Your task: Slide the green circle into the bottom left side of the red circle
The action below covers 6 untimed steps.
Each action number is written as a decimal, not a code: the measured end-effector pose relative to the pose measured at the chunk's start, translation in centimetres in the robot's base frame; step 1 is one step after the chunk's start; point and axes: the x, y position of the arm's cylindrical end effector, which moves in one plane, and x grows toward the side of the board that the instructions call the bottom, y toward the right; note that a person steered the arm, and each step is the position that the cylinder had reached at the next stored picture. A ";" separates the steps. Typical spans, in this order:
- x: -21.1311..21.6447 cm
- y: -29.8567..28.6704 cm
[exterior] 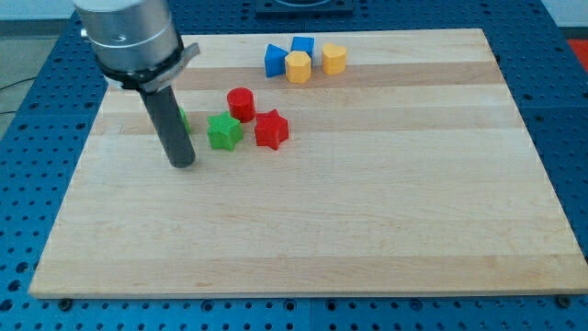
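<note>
My tip (183, 164) rests on the worktop (367, 230); the arm ends in a plain dark rod, not jaws, so it grips nothing. Just above the tip toward the view's top, a sliver of the green circle (184, 118) peeks out from behind the rod's right edge, the rest hidden, and I cannot tell whether the rod touches it. To the tip's upper right sits the green star (223, 131), then the red circle (241, 103) just beyond and above it, with the red star (270, 130) beside the green star on the right. Well apart, near the view's top, cluster two blue blocks (274, 60) (303, 46) and two yellow blocks (298, 67) (333, 59).
</note>
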 end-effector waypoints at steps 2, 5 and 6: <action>-2.6 7.6; -0.4 -8.7; -4.6 -4.9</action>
